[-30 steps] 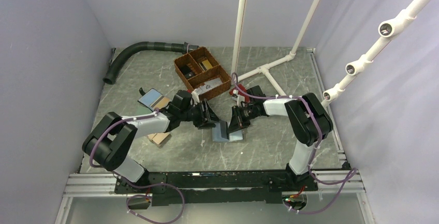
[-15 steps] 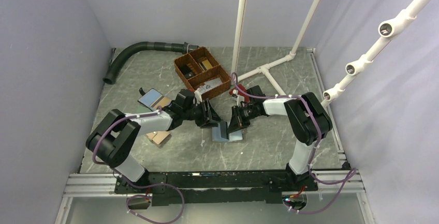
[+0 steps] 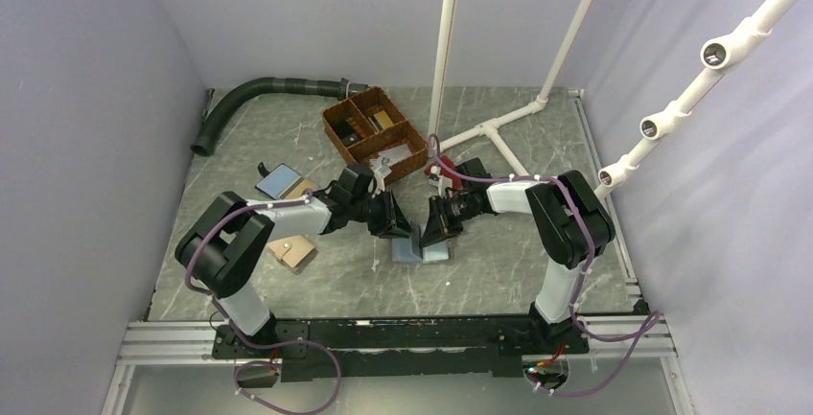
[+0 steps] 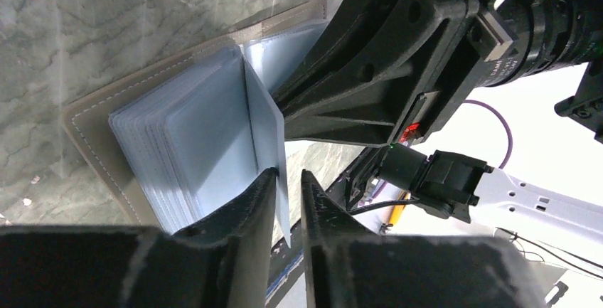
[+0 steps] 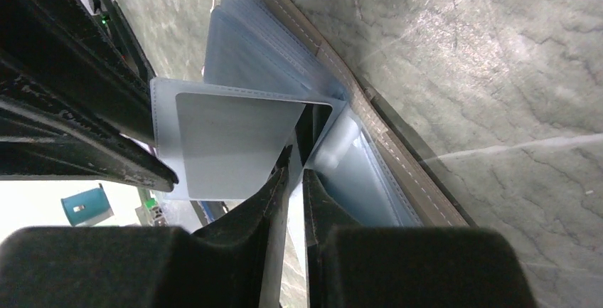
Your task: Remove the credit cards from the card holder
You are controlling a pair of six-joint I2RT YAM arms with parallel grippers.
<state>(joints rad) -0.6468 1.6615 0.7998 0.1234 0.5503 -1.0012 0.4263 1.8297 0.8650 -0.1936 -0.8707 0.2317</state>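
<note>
Found card holder (image 3: 423,251) lying open near the middle of the surface (image 3: 499,271), one clear sleeve (image 4: 264,126) raised, a pale credit card (image 5: 227,134) inside it. Right pincer (image 5: 296,160) nearly closed on that sleeve by the spine; left pincer (image 4: 288,178) narrow about its free edge, contact not discernible. Judged risks: pinching sleeve together with card, so lifting the whole holder; straining the sleeve under opposed pulls; bumping pincer bodies, set very close. Saw open room toward the near edge; basket (image 3: 410,158) near, toward the far edge.
</note>
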